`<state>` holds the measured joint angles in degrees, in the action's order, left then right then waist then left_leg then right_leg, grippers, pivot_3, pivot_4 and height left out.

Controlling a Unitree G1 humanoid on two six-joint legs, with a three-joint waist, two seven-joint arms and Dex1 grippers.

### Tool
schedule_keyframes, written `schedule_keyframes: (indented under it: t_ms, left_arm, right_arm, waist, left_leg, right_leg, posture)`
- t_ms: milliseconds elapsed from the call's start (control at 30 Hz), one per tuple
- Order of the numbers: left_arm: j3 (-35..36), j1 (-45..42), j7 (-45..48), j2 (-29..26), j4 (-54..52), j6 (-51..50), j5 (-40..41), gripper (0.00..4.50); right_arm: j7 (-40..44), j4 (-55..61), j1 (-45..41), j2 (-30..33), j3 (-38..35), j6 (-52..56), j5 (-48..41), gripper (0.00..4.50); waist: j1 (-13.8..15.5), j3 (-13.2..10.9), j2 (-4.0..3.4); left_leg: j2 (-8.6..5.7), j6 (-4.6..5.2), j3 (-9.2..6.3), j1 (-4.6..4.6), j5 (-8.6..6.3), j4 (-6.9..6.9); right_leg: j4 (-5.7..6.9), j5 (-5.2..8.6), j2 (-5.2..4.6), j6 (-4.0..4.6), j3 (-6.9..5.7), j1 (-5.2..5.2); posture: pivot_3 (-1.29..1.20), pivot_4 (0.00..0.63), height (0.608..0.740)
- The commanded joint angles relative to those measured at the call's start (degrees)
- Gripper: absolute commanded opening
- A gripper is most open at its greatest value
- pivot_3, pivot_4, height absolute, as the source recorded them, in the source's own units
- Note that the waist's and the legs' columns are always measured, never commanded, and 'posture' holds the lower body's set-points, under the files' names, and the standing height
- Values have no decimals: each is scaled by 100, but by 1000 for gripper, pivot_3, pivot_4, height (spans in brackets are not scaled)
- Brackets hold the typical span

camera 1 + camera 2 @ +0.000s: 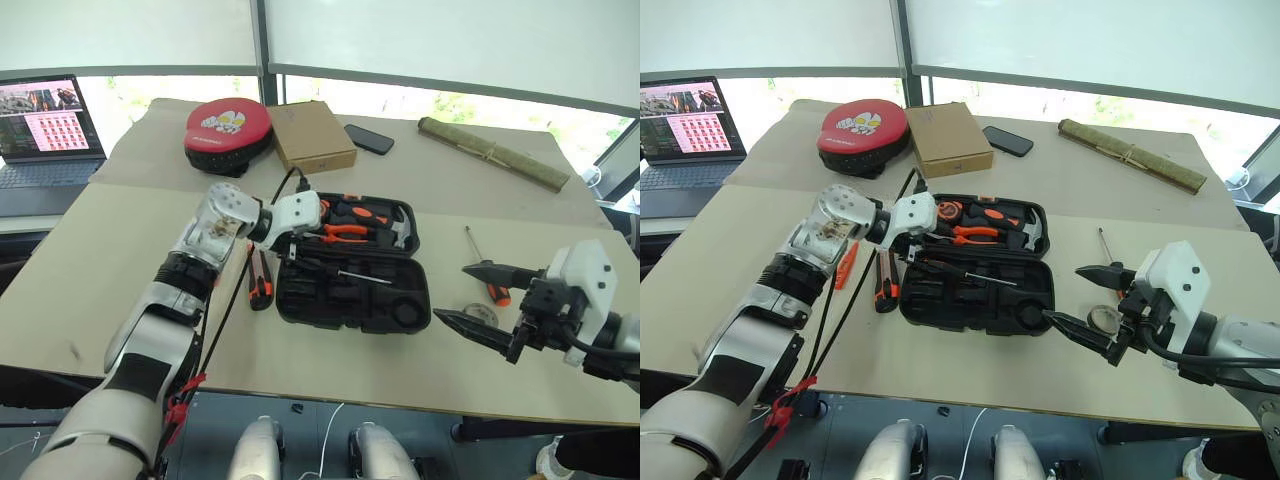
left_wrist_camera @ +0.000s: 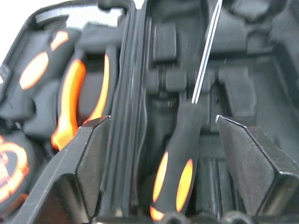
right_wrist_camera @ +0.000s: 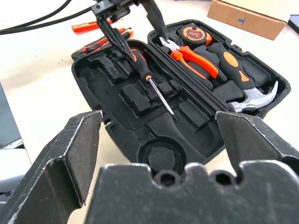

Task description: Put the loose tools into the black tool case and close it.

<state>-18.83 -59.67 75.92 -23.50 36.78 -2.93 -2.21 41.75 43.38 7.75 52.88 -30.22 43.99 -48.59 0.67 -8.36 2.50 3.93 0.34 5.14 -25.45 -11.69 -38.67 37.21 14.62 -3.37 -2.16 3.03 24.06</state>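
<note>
The black tool case (image 1: 352,265) lies open mid-counter, a screwdriver (image 3: 150,79) resting loose across its front tray. The left end effector (image 2: 159,154) hangs over that handle, fingers spread and empty. That tool looks light and stiff with a rubbery handle, best pinched mid-handle. Another screwdriver (image 1: 485,270) and the tape roll (image 1: 1104,320) wait toward the right edge by the open, empty right end effector (image 1: 482,300).
</note>
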Motion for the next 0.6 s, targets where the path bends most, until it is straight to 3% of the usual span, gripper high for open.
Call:
schedule_keyframes:
  t_ms: [33,67,367,567,600]
  left_arm:
    - [-45,-82,7,33,-139,168,-72,2814]
    - [-111,-63,62,15,-60,295,-134,2448]
    - [-343,-170,312,90,761,1095,-401,2448]
    - [-374,-396,-62,348,1458,1387,-692,2448]
    - [-367,-435,-64,390,1572,1412,-718,2192]
  right_arm:
    - [-37,105,-27,-4,-116,-62,-85,4500]
    - [-60,110,-44,-7,-113,-53,-98,4500]
    - [-159,143,-10,-31,-97,-37,-88,4500]
    - [-274,211,-20,-84,-28,-26,-80,4500]
    - [-299,235,-15,-94,-24,-23,-90,4500]
  waist:
    - [-1,0,0]
    - [-1,0,0]
    - [-1,0,0]
    - [13,0,0]
    - [8,0,0]
  left_leg:
    - [0,0,0,0,0,0]
    - [0,0,-1,0,0,0]
    - [0,0,-1,-1,0,-1]
    - [-3,1,-7,-9,-1,-9]
    - [-3,1,-8,-9,-1,-9]
  right_leg:
    - [0,0,0,0,0,0]
    - [0,0,1,0,0,1]
    - [0,0,1,0,0,1]
    - [-1,-1,0,-3,-3,0]
    - [-1,-1,0,-3,-3,1]
  posture:
    - [0,150,740]
    - [0,150,740]
    - [0,150,740]
    - [0,150,740]
    - [0,150,740]
